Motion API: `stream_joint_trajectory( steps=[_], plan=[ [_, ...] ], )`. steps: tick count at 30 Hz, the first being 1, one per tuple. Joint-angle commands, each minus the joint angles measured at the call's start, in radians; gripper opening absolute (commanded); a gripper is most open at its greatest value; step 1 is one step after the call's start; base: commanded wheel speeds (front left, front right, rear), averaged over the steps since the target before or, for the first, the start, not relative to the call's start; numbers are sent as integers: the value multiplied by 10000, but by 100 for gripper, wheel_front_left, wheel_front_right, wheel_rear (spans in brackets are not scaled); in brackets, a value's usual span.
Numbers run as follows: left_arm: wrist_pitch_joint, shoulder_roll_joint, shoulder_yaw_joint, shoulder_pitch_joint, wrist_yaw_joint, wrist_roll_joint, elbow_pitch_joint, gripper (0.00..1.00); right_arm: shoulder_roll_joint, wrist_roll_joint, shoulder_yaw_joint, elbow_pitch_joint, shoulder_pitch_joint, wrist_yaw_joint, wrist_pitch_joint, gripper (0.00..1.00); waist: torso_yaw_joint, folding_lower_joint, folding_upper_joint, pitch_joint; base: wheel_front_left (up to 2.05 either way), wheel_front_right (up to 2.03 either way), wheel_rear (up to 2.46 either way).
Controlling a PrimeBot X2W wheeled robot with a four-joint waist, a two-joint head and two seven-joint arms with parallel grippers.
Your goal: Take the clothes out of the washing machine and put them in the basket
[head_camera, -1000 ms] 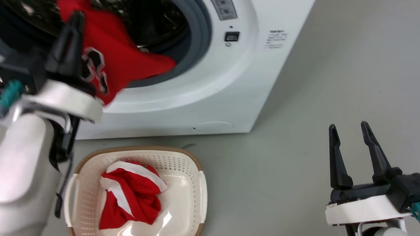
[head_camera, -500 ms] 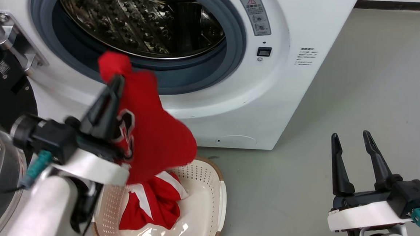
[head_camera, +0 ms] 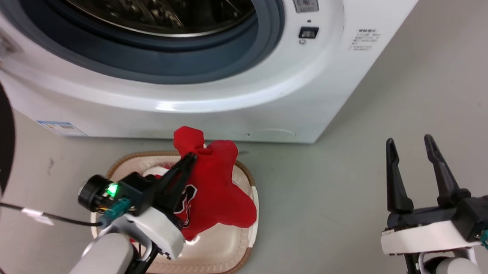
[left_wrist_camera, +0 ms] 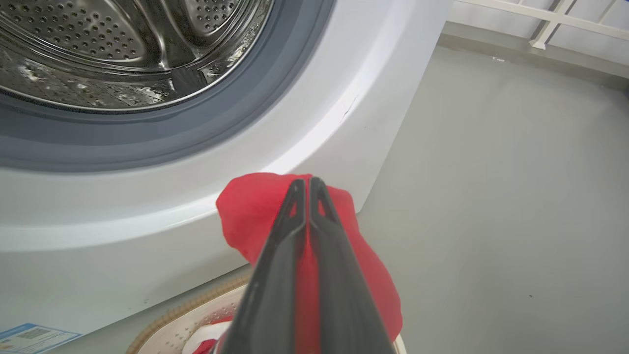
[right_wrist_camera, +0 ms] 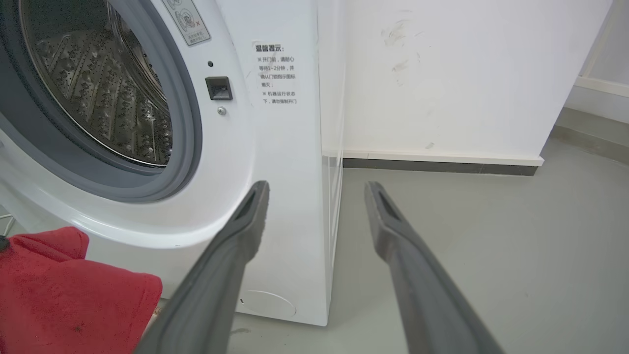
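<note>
The white washing machine (head_camera: 246, 99) stands with its porthole open and the steel drum (left_wrist_camera: 98, 49) on show. On the floor just in front of it sits the cream basket (head_camera: 216, 249). Over that basket hangs a red jersey (head_camera: 219, 195), pinched tight in the left gripper (head_camera: 191, 157). Off to the machine's front right, the right gripper (head_camera: 409, 139) is spread wide and holds nothing.

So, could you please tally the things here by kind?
Washing machine: 1
Basket: 1
Garments: 2, the held garment and a part-hidden garment under it
Claws: 2, left claw and right claw
Total: 6
</note>
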Motion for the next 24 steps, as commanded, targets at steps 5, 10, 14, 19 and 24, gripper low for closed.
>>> stream_joint_trajectory(
  steps=[5,10,14,19,24],
  plan=[
    [-177,-148,-737,-820,-107,184,1355,0,6,14,8,-147,-407,-10,-16,100,-550,0,-1,1158,0,0,0],
    [-279,-195,-1248,-1642,-114,265,2739,0,7,88,60,-280,-725,-9,-16,100,-938,0,-1,2112,0,0,0],
    [-321,-307,-1645,-2375,-125,256,3911,0,9,196,108,-407,-959,-10,-16,100,-1240,0,-1,2841,0,0,0],
    [-361,-347,-1963,-3328,-125,297,5498,0,7,362,209,-551,-1179,-9,-16,100,-1600,0,-1,3651,0,0,0],
    [-376,-455,-2130,-4184,-127,232,6858,0,10,465,282,-682,-1277,-10,-18,100,-1883,0,-1,4314,0,0,0]
  ],
)
